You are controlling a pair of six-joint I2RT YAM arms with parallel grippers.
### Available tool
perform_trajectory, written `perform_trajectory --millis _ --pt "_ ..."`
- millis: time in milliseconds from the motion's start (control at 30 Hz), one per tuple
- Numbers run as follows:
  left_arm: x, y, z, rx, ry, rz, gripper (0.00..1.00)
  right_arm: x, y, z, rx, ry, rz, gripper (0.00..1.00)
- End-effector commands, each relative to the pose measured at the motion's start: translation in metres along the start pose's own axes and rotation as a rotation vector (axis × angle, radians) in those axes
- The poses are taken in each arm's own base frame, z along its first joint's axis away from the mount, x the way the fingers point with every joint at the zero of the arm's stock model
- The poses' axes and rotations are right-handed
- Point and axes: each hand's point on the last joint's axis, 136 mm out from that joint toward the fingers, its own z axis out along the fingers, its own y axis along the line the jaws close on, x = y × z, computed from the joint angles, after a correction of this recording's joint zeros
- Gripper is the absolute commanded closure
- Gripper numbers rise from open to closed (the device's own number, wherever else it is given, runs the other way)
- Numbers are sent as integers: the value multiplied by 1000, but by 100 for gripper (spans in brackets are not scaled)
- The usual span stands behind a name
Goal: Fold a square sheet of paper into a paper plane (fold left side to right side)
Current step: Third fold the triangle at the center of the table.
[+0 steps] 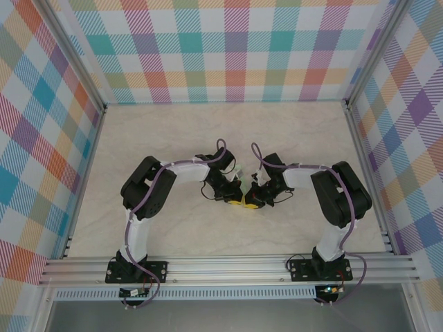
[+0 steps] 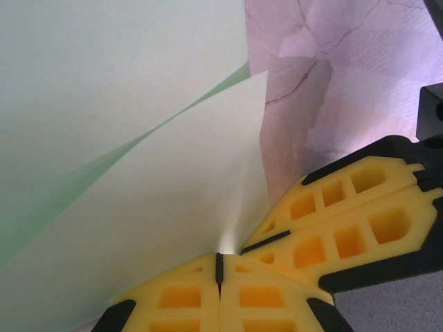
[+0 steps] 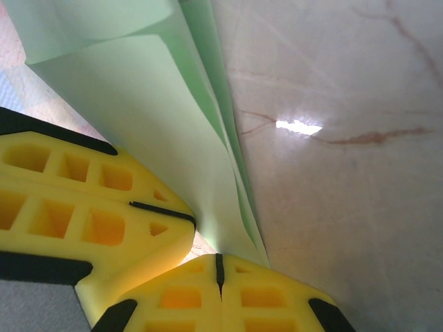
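The square sheet of paper [image 2: 124, 104], pale mint green, stands up in overlapping creased layers [image 3: 138, 104]; a sliver of it [image 1: 239, 182] peeks out between the two wrists. Its full outline is hidden, so I cannot tell whether it has the shape of a paper plane. My left gripper [image 2: 220, 266] is shut, with the paper's lower edge running into the seam of its yellow fingers. The right gripper [image 3: 220, 266] is shut on the same edge right beside it. The two grippers touch tip to tip at the table's middle, left [image 1: 237, 198] and right [image 1: 253, 198].
The marbled beige table [image 1: 208, 131] spreads behind and to both sides of the arms. Plaid walls [image 1: 228, 48] close the back and sides. An aluminium rail [image 1: 228, 266] carrying both arm bases runs along the near edge.
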Motion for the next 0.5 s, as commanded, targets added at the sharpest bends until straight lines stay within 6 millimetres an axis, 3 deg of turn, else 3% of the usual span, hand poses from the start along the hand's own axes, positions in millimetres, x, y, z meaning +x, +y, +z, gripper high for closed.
perform_trajectory --millis 0,233,467 --pt "-5 30 -3 -91 -6 -28 96 21 -62 10 240 47 105 100" --pt "-27 71 -28 -117 -40 -75 97 23 -63 11 235 51 110 100" --pt "-36 114 -58 -142 -80 -152 97 23 -62 10 233 45 109 100"
